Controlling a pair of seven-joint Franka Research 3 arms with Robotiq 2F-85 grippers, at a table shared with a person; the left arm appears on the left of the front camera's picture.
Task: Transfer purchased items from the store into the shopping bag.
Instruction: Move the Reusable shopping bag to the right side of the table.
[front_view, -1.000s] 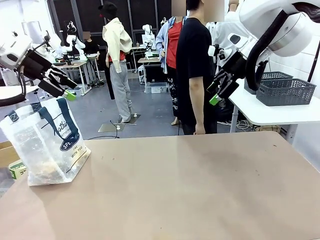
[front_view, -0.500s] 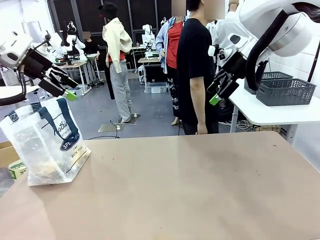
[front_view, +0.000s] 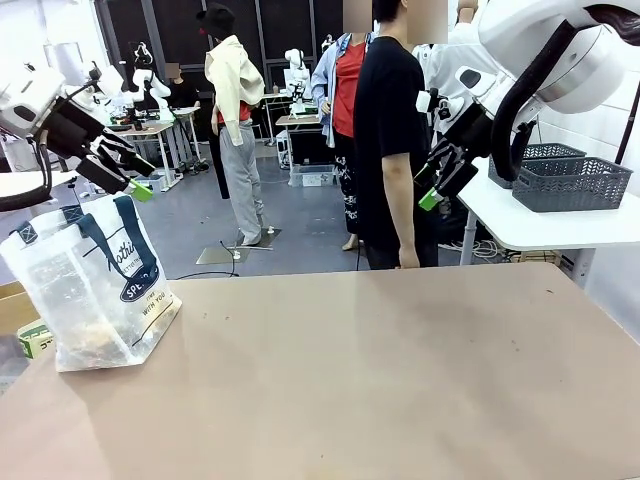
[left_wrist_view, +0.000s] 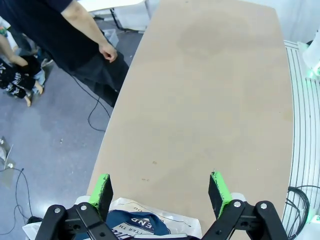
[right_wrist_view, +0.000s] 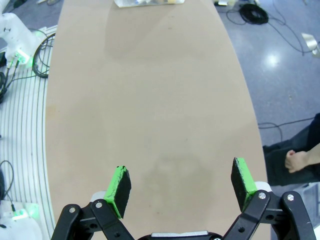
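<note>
Your left hand (front_view: 128, 172) hangs high above the tabletop's (front_view: 400, 370) left edge, fingers spread to their widest with nothing between them. Your right hand (front_view: 437, 178) is raised at the far right, equally wide and just as empty; in its wrist view the green pads (right_wrist_view: 120, 184) frame only bare tabletop.

The bag (front_view: 95, 285) stands upright at the far-left corner of the tabletop, handles up, directly beneath and slightly nearer the camera than the left hand. In the left wrist view its top and navy strap (left_wrist_view: 137, 222) show right at the base of the fingers, so that hand is almost over the mouth. Something tan lies in the bag's bottom; what it is cannot be told through the plastic.

A grey basket (front_view: 570, 182) sits on a white side table (front_view: 540, 225) at far right, apart from the main tabletop, just beyond the right hand. Its contents are hidden behind the slotted wall. If that is your store, the right arm is plainly nearer, and the basket lies behind and outboard of that hand, long side running left to right. The bag is across the whole tabletop from it.

The person (front_view: 390, 130) stands at the far edge, arm hanging, hand (left_wrist_view: 107, 51) empty.
</note>
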